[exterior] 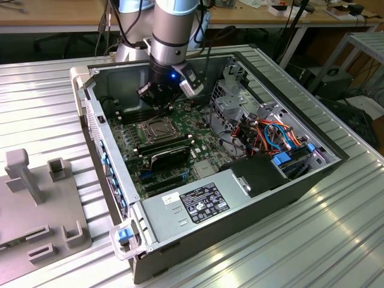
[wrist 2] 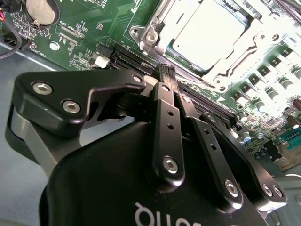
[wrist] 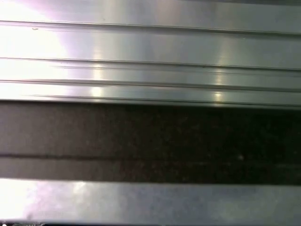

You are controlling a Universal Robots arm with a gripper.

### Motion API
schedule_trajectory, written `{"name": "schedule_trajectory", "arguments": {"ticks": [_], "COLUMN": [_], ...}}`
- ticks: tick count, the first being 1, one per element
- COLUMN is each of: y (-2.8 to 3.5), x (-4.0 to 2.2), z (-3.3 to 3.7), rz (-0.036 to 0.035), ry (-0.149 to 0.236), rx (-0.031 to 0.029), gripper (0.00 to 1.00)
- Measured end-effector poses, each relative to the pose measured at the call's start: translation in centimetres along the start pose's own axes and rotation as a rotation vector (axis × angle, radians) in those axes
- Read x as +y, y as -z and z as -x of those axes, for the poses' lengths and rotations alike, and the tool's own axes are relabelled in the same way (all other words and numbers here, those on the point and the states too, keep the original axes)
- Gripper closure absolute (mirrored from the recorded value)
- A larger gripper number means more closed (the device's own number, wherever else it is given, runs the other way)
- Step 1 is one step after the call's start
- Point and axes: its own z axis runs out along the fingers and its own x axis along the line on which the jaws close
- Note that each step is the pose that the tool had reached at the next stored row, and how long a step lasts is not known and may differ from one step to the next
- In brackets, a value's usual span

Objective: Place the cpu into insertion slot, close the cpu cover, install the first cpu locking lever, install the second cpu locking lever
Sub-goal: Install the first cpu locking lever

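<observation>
Black metal fingers of my pincer [wrist 2: 167, 70] are pressed flat together with nothing between them. In the second wrist view their tips hang just above a row of long black slots [wrist 2: 129, 59] on the green motherboard [wrist 2: 108, 19].

Just beyond those tips lies the socket. The cpu [wrist 2: 207, 30] sits flat in it, its pale metal top showing through the window of the cpu cover [wrist 2: 214, 77], which lies down around it. In the exterior view my pincer [exterior: 157, 96] hovers inside the open computer case [exterior: 123, 180], close beside the cpu [exterior: 157, 128] but not touching it.

Placing and covering look done, so I judge the locking levers to be the work in hand. I cannot tell whether either lever is latched.

To do this well, I would keep my fingers joined as one blunt pusher. I would bear only on the lever's free end, never on the cover's thin frame or the chip's top. The lever should travel down and sideways under its hook in one smooth arc. The slots close below leave little room for a slip.

Around the case spreads the ribbed aluminium table [exterior: 300, 240].
</observation>
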Motion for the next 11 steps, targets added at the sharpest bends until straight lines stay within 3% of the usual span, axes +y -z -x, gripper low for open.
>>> {"name": "schedule_trajectory", "arguments": {"ticks": [11], "y": [-0.76], "x": [-0.04], "z": [0.22], "rz": [0.0000], "ry": [0.000], "rx": [-0.0001], "gripper": [0.89]}}
